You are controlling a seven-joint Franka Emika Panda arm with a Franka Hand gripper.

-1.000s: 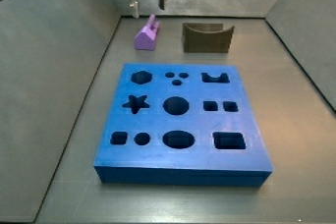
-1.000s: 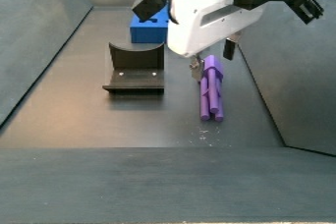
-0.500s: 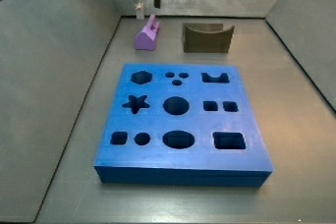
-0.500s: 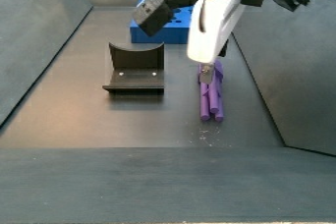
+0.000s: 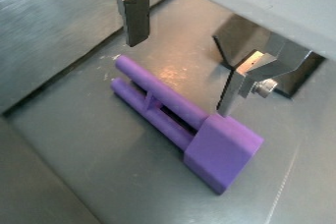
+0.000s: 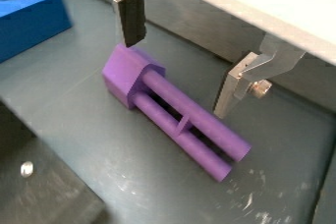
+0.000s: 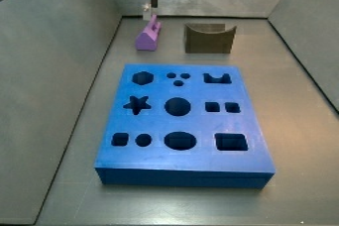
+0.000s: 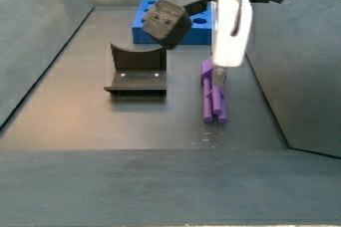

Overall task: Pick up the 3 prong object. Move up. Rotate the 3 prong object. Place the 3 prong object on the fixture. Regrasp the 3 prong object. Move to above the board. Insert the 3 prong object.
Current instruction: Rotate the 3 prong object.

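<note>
Directly beneath the gripper (image 5: 184, 59) lies the light-purple plastic 3 prong object (image 5: 175, 120), flat on the dark worktop (image 5: 53, 61) beside the dark olive notched fixture (image 8: 136, 69); the jaws stand open and empty, spread along its long axis

Light-purple 3 prong object (image 5: 178, 120), blue board (image 7: 183, 121), olive-brown fixture (image 7: 208, 38), silver pincer (image 5: 184, 56)

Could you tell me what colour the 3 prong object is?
Light purple; the 3 prong object shows best in a wrist view, below the open gripper.
</note>
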